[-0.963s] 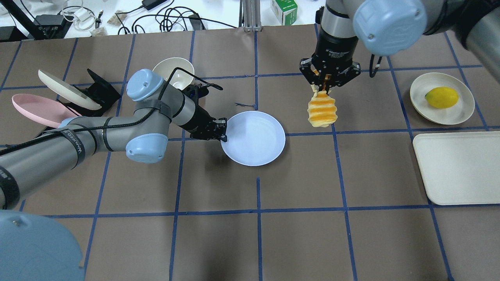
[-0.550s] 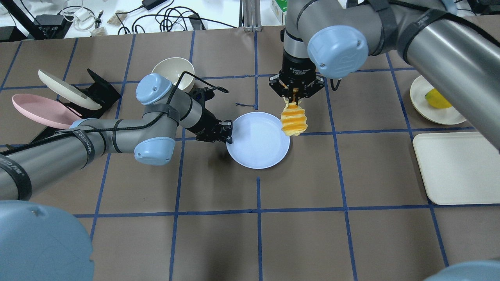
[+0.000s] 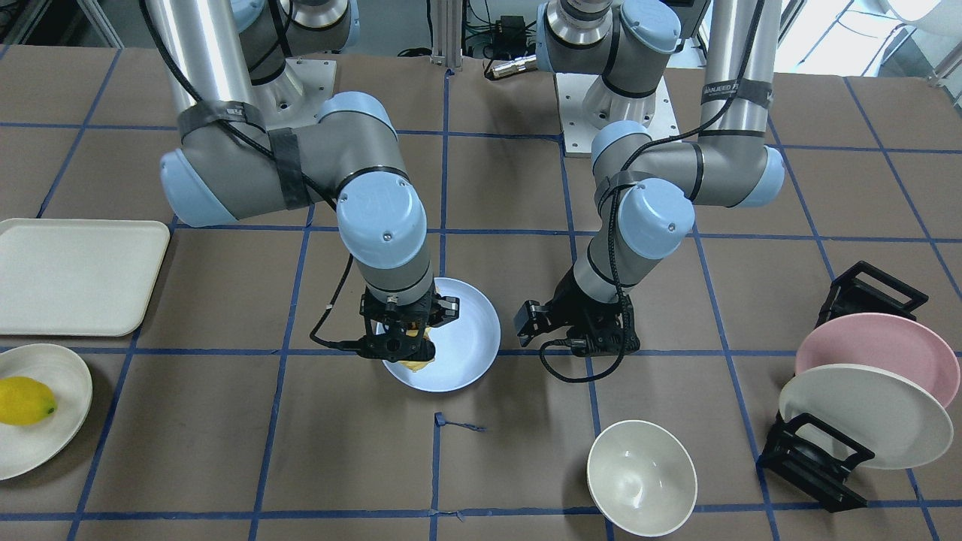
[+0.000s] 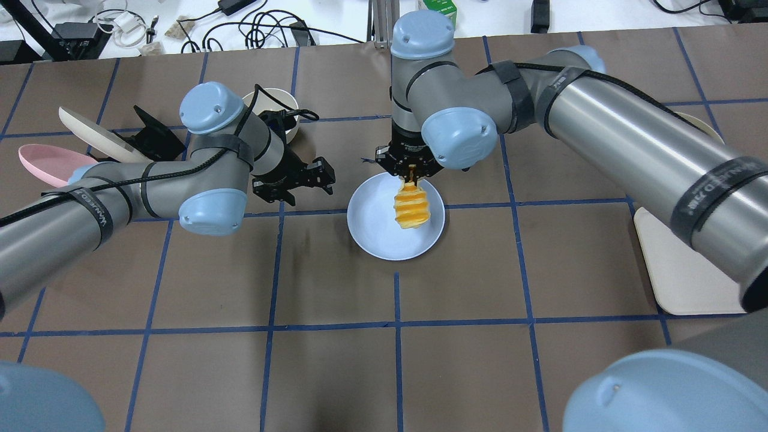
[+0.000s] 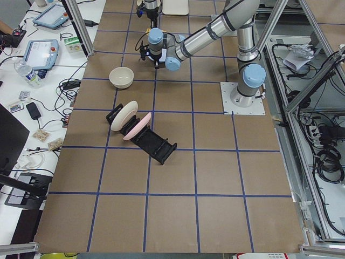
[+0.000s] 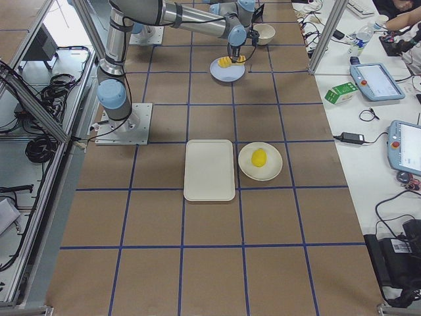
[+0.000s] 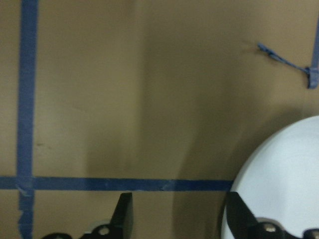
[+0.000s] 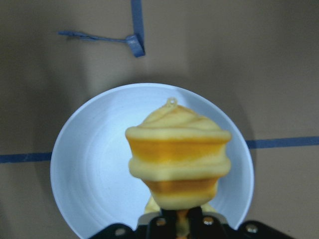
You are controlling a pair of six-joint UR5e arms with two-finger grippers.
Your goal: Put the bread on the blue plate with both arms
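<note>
The blue plate (image 4: 375, 231) lies flat near the table's middle. My right gripper (image 4: 411, 173) stands over the plate, shut on one end of the bread (image 4: 411, 208). The ridged orange-golden loaf hangs down over the plate; I cannot tell whether it touches it. The right wrist view shows the bread (image 8: 177, 164) in front of the plate (image 8: 89, 169). My left gripper (image 4: 300, 179) is to the left of the plate, apart from it. In the left wrist view it (image 7: 177, 211) is open and empty, with the plate's rim (image 7: 279, 179) at the right.
A cream bowl (image 3: 641, 477) stands beyond the left arm. A black rack holds a pink plate (image 3: 879, 349) and a cream plate (image 3: 864, 417) at far left. A lemon (image 3: 26, 400) on a cream plate and a cream tray (image 3: 75, 274) lie at the right.
My right arm has carried the bread leftward until it hangs over the blue plate. My left gripper has let go of the plate's rim and drawn back to the left.
</note>
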